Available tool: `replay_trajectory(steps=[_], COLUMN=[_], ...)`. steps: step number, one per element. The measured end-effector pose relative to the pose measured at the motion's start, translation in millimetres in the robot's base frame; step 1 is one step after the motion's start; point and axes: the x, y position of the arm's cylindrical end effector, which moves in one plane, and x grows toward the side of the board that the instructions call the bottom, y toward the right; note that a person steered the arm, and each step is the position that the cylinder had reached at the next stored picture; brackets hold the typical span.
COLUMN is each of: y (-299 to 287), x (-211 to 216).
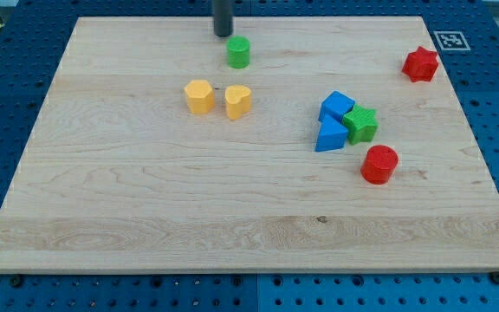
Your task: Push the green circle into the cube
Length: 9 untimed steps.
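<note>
The green circle (238,52) is a short cylinder near the view's top, left of centre. My tip (223,34) is just above and slightly left of it, a small gap apart. The blue cube (336,106) lies right of centre, touching a blue triangle (329,136) below it and a green star-like block (361,124) at its right. The cube is well to the right of and below the green circle.
A yellow hexagon (199,95) and a yellow heart (237,101) lie below the green circle. A red cylinder (379,164) lies below the blue group. A red star (420,64) is at the top right. The wooden board (145,217) ends on a blue pegboard.
</note>
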Motion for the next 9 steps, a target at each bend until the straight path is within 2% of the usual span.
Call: replay_trajectory(steps=[1,3,4,5,6,7,8,9], y=[7,107,110,100,52,33,49,90], x=[29,68,75,48,47,52,71,86])
